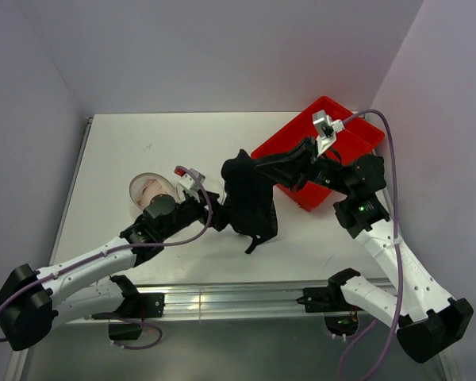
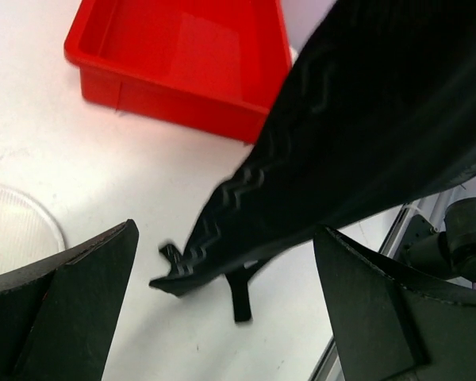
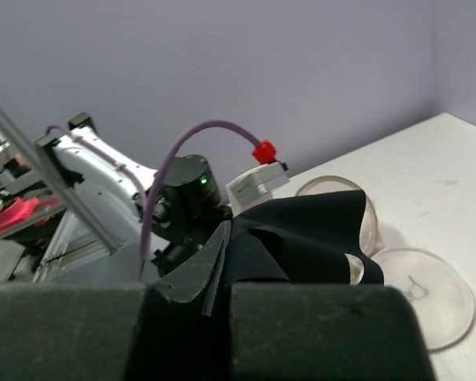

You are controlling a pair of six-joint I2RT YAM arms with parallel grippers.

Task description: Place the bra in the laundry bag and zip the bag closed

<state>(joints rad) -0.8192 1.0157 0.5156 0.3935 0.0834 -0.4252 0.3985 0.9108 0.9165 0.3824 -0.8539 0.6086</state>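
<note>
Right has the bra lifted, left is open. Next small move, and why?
Probably bring the right gripper down and forward, so the left one can close on the bra. The right one is shut on the black bra, which hangs to the right of the bag. The bag's lid lies open beside it, and the left gripper is open, holding nothing.

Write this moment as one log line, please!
right gripper: shut on bra, held up | left gripper: open beside bra | laundry bag: open, bra not inside

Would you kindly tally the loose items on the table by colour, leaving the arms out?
Black: 1, the bra
Red: 1, the tray
White mesh: 1, the laundry bag
Total: 3
</note>
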